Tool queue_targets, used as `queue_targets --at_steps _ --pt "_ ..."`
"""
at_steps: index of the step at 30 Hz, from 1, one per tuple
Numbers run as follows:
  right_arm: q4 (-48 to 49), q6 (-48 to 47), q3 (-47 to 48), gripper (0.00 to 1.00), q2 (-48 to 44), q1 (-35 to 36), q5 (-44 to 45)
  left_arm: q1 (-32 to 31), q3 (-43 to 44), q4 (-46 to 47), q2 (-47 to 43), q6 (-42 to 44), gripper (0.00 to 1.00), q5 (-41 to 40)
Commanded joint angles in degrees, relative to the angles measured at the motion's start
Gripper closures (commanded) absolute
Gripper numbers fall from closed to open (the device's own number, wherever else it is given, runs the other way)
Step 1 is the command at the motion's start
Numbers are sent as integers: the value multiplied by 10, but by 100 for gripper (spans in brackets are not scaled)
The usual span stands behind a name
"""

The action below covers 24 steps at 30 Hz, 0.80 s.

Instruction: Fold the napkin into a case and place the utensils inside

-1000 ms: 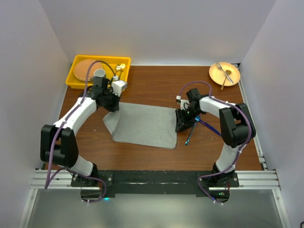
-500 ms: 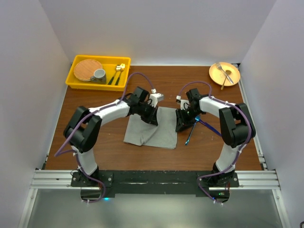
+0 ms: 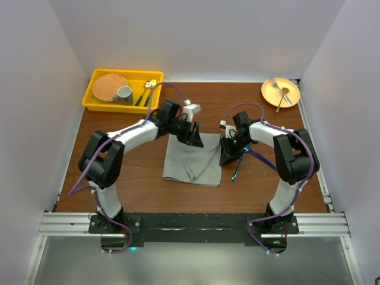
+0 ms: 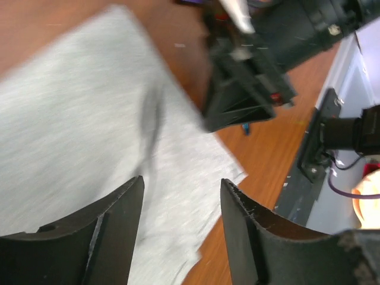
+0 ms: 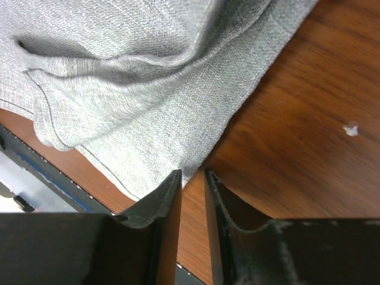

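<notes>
Comparing views, we note that only the top external camera shows the whole napkin [image 3: 193,161]: a plain grey cloth, partly folded and rumpled, lying near the middle of the brown wooden surface [image 3: 297,148] between both arms. The left wrist camera alone shows the left end effector [image 4: 181,196] standing wide above the cloth, with nothing between its fingers. The right wrist camera alone shows the right end effector [image 5: 193,178] at a narrow gap at the napkin's edge; we cannot tell whether it pinches the cloth. That view also reveals layered folds and a stitched hem. The blue-handled utensils [image 3: 239,166] lie on the surface just right of the napkin, outside it. A yellow tray [image 3: 88,101] sits at the far left corner, an orange plate [image 3: 270,94] at the far right. White walls enclose the surface.
</notes>
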Motion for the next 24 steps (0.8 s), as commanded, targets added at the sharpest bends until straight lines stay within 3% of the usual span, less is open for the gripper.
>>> queue_targets --at_steps 1,4,10,13,16,19,24 --pt "29 7 -15 79 0 6 -8 113 -38 -46 -101 67 38 10" --pt "50 16 -25 88 -2 18 -30 170 -80 -90 -151 122 38 -8" --pt "143 77 -72 90 -17 80 -70 264 -132 -174 -191 215 39 -37" --pt "208 136 -75 88 -3 131 -80 298 -145 -200 -195 242 39 -41" --pt "253 193 -47 75 -1 190 -109 330 -145 -214 -195 254 39 -43" --pt "188 169 12 71 -25 215 -168 364 -141 -234 -197 262 40 -49" --pt "-69 -37 111 69 -77 197 -182 393 -166 -258 -221 280 50 -84"
